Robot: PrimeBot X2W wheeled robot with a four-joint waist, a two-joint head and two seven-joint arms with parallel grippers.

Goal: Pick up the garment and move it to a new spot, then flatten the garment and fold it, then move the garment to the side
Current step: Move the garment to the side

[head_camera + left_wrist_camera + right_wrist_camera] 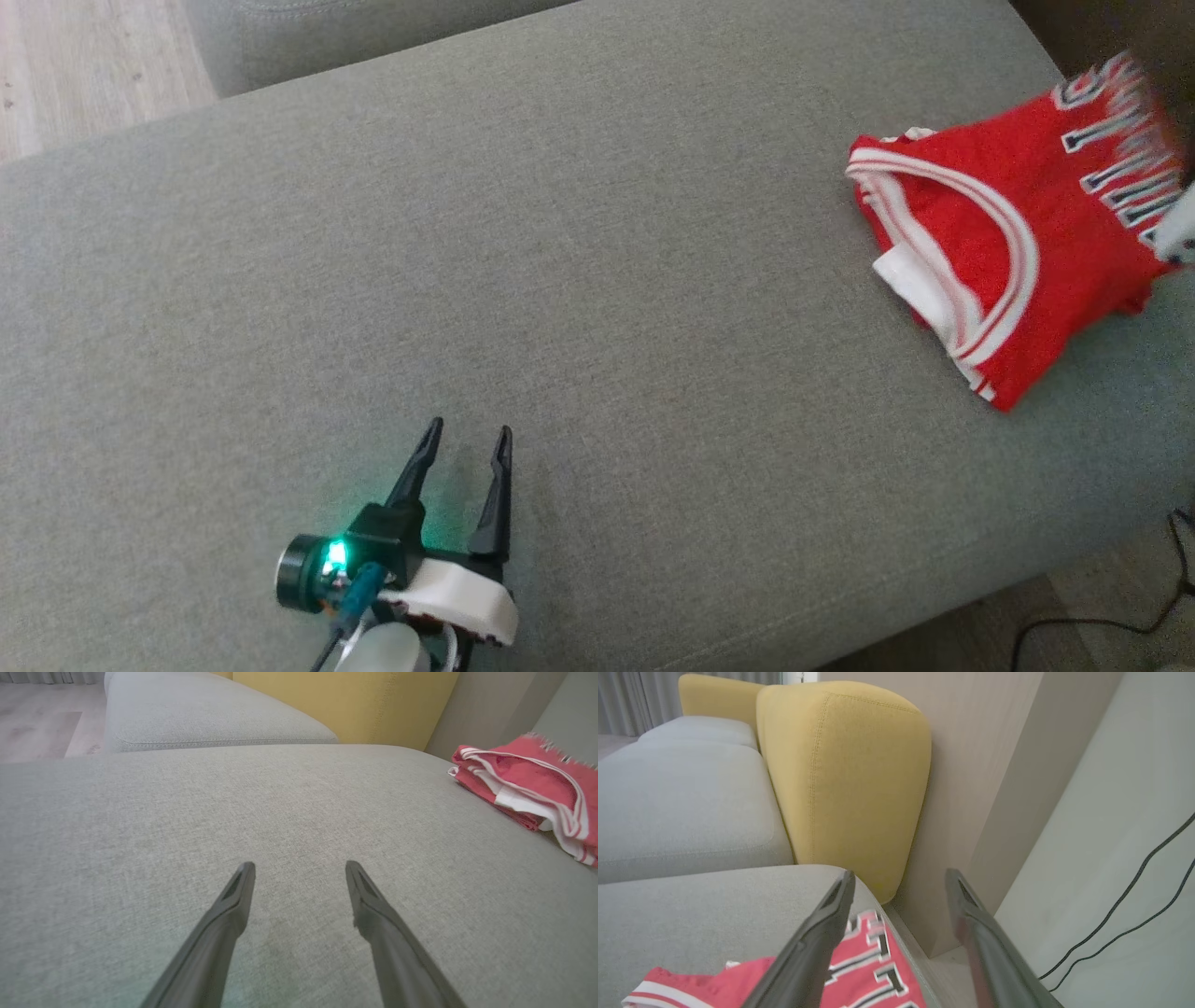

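Note:
The garment (1008,243) is a red jersey with white trim and black-and-white lettering. It lies folded near the right end of the grey sofa cushion (560,280). My left gripper (469,439) rests low over the cushion's front left, open and empty, far from the garment (528,784). My right gripper (900,877) is open with nothing between its fingers, and it hangs over the lettered corner of the garment (873,970) by the cushion's edge. A blurred pale part of my right arm (1178,224) shows at the garment's right side.
A yellow back cushion (845,774) stands behind the seat against a beige wall panel (985,765). A second grey seat cushion (201,714) adjoins at the far side. Black cables (1134,905) run past the sofa's right end, and wooden floor (75,65) lies beyond the cushion.

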